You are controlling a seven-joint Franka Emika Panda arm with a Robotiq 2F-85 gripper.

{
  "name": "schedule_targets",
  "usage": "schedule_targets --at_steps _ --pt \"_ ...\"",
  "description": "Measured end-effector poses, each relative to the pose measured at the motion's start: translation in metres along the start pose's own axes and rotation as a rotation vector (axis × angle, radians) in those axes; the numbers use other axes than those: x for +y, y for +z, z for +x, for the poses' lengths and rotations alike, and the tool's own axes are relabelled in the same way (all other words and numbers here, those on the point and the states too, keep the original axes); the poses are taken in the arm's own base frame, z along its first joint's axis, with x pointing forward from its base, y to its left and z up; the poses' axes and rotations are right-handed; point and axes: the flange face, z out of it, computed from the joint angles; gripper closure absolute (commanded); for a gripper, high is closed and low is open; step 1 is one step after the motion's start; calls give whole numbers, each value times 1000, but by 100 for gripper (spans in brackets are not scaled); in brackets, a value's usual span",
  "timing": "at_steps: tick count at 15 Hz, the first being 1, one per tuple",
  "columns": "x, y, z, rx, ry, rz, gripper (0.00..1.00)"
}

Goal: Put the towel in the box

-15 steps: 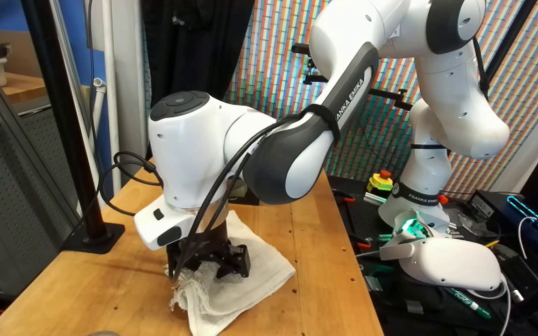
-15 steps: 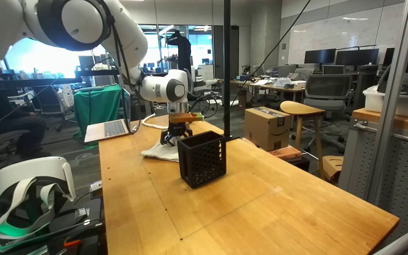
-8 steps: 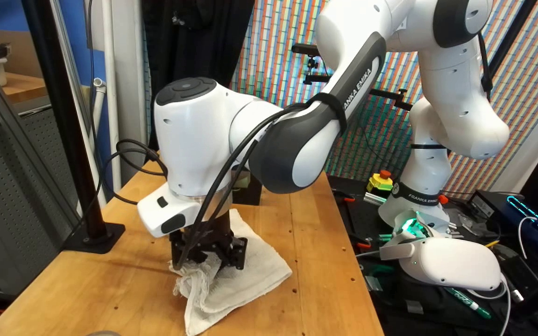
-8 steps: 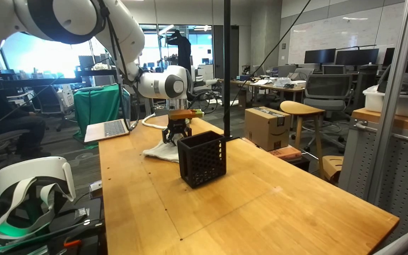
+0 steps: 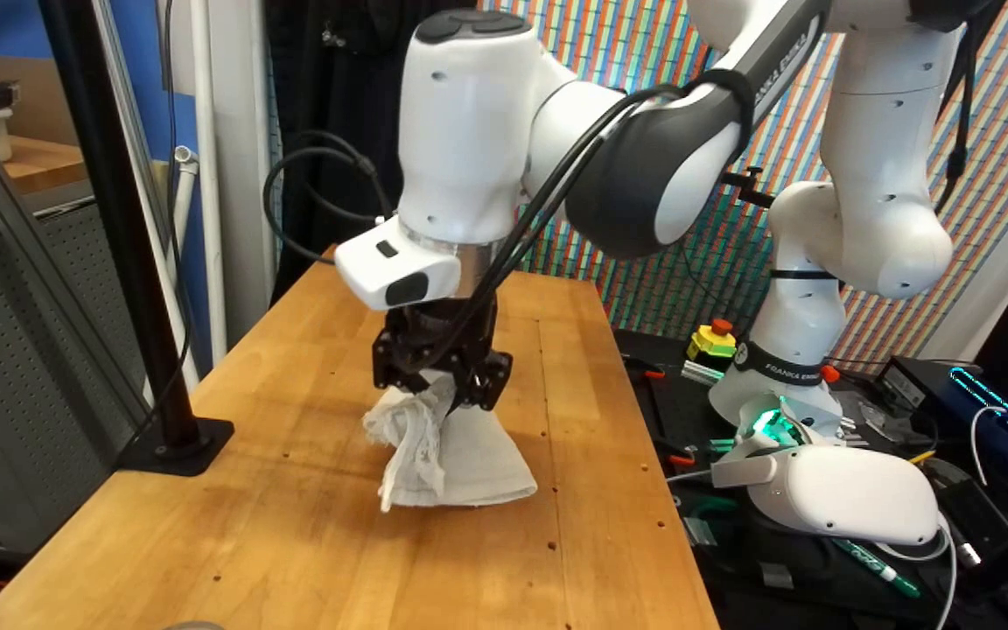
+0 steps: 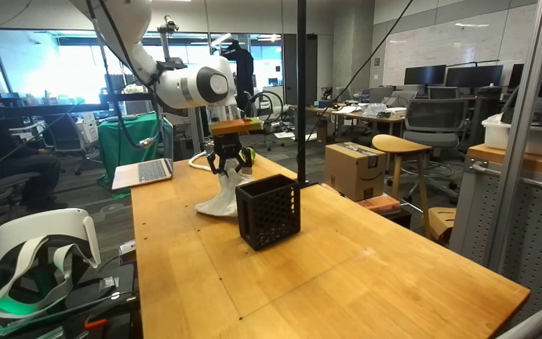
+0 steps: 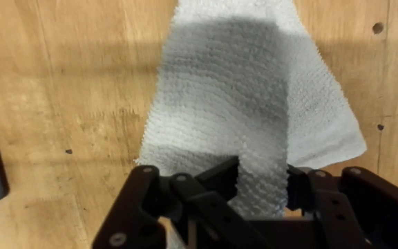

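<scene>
The white towel (image 5: 482,464) is bunched at its top between the fingers of my gripper (image 5: 443,385). It is pulled up, and its lower part spreads at the table top; I cannot tell how much touches. In an exterior view the towel (image 6: 221,202) stands behind the black lattice box (image 6: 271,212), which hides part of it. The box is upright with an open top. The gripper (image 6: 227,167) is above and behind the box. In the wrist view, a fold of the towel (image 7: 219,86) is pinched between the fingertips (image 7: 263,173).
The wooden table (image 6: 337,268) carries a laptop (image 6: 151,170) at its far left. A black post (image 6: 301,94) rises at the table's edge; its base plate (image 5: 176,446) also shows in an exterior view. A headset (image 5: 845,490) lies beside the table.
The gripper has risen and moved toward the far side in an exterior view. The towel, crumpled on the table before, is drawn up with it and hangs from the fingers. The box has not moved.
</scene>
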Motion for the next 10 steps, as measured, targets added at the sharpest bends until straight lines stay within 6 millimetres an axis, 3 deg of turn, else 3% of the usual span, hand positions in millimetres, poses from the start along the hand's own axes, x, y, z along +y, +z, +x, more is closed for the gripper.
schedule_targets --at_steps 6,10 --pt "-40 -80 -61 -37 66 -165 85" --pt "-53 -123 -103 -123 105 -280 85"
